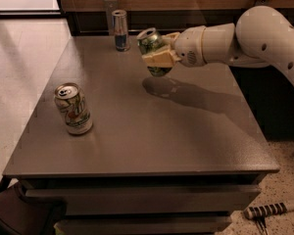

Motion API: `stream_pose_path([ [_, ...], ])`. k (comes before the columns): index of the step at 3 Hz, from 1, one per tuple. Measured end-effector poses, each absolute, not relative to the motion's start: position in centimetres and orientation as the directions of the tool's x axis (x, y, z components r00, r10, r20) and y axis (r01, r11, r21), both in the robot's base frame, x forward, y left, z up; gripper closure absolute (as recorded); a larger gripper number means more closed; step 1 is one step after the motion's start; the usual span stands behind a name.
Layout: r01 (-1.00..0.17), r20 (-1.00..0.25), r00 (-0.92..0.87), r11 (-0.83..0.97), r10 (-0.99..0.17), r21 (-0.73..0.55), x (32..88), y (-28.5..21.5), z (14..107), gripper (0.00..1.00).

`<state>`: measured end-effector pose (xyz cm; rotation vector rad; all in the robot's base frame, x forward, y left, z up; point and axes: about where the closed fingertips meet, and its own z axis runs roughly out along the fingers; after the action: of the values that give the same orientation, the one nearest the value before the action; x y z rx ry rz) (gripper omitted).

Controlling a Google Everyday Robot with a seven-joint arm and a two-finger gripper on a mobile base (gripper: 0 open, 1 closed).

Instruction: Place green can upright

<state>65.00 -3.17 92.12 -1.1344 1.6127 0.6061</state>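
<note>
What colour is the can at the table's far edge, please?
Slim can: silver and blue, camera view; the gripper holds the green can above the table.

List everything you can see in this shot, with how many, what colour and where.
green can: one, dark green with silver top, tilted in the air over the table's far middle
white can: one, white with green and red print, upright on the table's near left
slim can: one, silver and blue, upright at the table's far edge
table: one, grey-brown, centre of view
striped-handled tool: one, black and white, on the floor at lower right
arm: one, white, reaching in from the right
hand: one, beige fingers, shut on the green can above the table
</note>
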Motion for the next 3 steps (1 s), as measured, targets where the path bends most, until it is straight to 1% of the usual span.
stream_pose_path([
  [1,-0.912,-0.937,0.036,0.373,-0.348,-0.173,65.4,-2.4,91.7,1.00],
  [3,-0.934,-0.967,0.040,0.336,-0.251,-0.125,65.5,-1.6,89.7,1.00],
])
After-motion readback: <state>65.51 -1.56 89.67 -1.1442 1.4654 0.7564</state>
